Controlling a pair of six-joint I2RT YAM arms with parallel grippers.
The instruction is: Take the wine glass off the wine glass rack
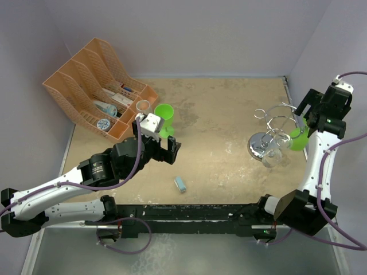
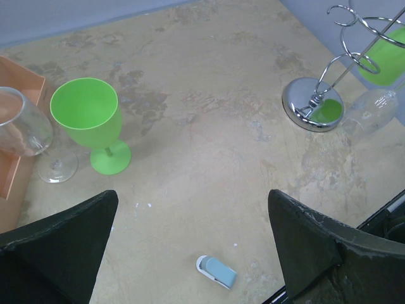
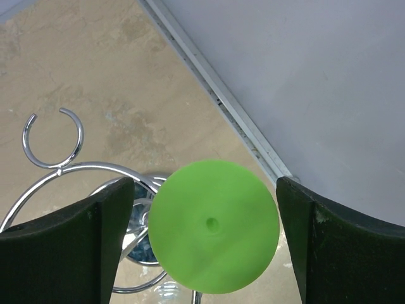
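Observation:
The chrome wine glass rack point(image 1: 274, 133) stands at the right of the table, and also shows in the left wrist view point(image 2: 314, 104). A green wine glass point(image 1: 298, 140) hangs upside down from one of its arms. A clear wine glass point(image 1: 273, 158) hangs from another. My right gripper point(image 1: 304, 114) is open above the green glass. In the right wrist view the glass's round foot point(image 3: 213, 226) lies between the two fingers, and the right gripper point(image 3: 205, 185) is not touching it. My left gripper point(image 1: 173, 151) is open and empty over the table's middle.
A green wine glass point(image 1: 165, 116) and a clear wine glass point(image 1: 143, 106) stand upright beside the orange file organizer point(image 1: 92, 86) at the back left. A small blue and white object point(image 1: 180, 184) lies near the front. The right wall is close behind the rack.

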